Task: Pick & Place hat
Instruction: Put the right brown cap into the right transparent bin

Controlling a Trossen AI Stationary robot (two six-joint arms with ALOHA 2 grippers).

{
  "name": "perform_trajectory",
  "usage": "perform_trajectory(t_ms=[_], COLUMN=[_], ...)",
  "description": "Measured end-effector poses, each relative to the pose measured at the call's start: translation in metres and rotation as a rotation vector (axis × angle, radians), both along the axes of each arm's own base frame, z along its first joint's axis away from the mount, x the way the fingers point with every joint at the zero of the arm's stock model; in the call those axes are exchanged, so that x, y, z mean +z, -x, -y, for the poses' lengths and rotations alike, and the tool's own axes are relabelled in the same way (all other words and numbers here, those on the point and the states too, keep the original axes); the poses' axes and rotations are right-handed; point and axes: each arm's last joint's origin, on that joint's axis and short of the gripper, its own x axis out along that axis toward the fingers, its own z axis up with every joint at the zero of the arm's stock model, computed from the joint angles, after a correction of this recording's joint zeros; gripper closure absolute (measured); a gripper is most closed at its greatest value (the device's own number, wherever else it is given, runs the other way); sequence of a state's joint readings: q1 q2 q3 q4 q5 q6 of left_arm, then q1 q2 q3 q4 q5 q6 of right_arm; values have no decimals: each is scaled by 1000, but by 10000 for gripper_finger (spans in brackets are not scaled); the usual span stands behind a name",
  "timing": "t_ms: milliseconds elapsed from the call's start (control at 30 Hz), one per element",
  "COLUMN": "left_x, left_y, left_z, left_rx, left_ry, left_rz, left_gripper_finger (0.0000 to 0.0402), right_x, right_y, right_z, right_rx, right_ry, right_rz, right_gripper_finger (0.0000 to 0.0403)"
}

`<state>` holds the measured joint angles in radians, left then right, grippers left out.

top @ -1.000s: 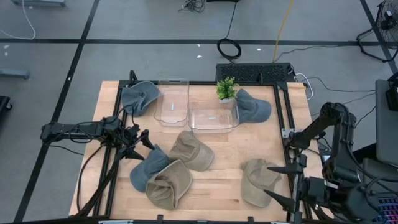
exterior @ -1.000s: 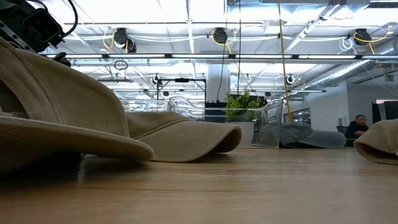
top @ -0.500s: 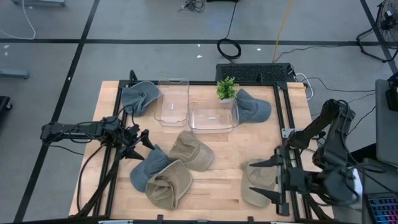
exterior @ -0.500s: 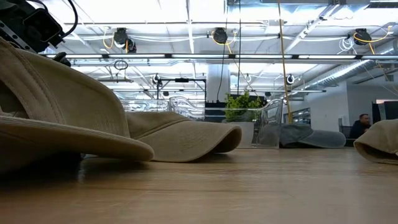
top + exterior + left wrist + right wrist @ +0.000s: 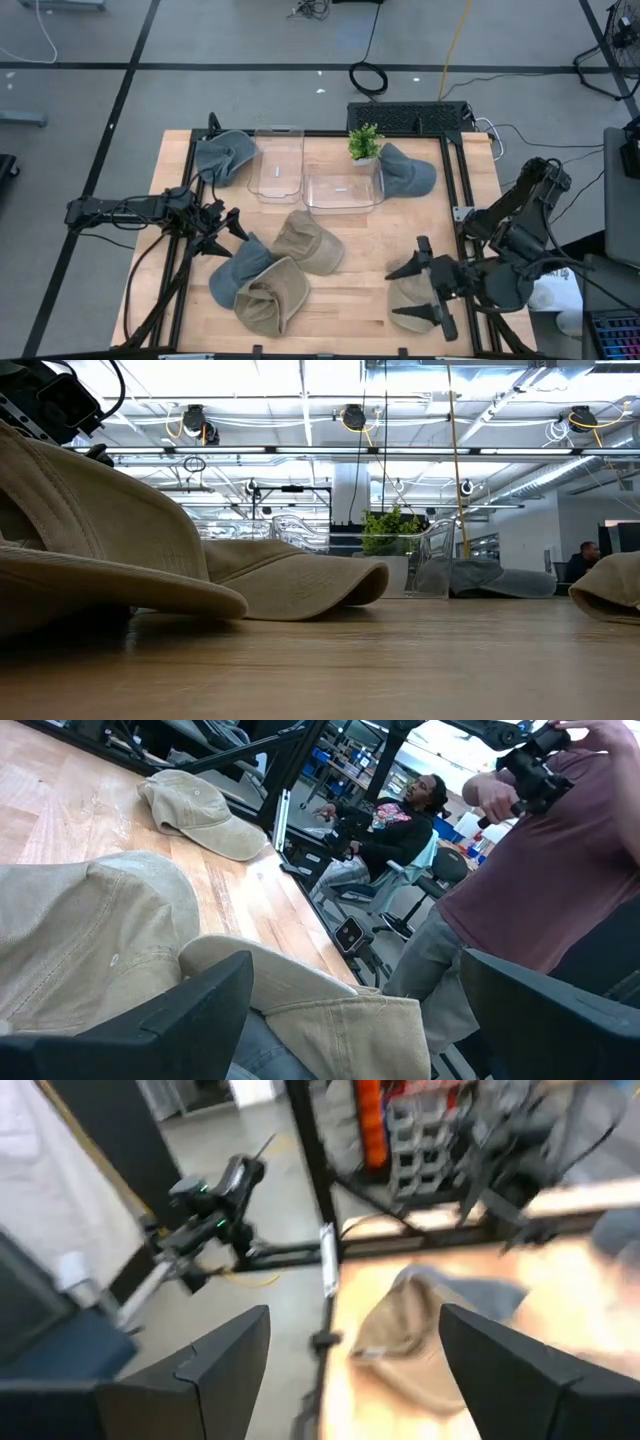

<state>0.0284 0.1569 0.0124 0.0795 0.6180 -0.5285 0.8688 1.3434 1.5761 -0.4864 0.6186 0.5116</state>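
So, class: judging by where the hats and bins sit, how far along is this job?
Done: nothing, both clear bins look empty. In hand: the right gripper is open over the tan hat near the table's right edge, holding nothing. Left: all six hats lie outside the bins; the left gripper waits open.

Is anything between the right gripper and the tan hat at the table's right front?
Nothing visible. The right gripper, fingers open, hovers directly over the tan hat, with no object between them.
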Motion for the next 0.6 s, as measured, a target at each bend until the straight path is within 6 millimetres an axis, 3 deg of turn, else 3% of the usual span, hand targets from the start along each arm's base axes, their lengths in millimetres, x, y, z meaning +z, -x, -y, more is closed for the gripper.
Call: perform_trajectory(t_ms=[600], left_x=[0], left_y=[0], left_z=[0], left_rx=[0], left_ry=[0], left_rz=[0], left_gripper_finger=[41], right_x=[-21], right_y=[7], right_z=[0], right_rx=[203], right_ry=[-415], right_rz=[-514], right_gripper_finger=[124])
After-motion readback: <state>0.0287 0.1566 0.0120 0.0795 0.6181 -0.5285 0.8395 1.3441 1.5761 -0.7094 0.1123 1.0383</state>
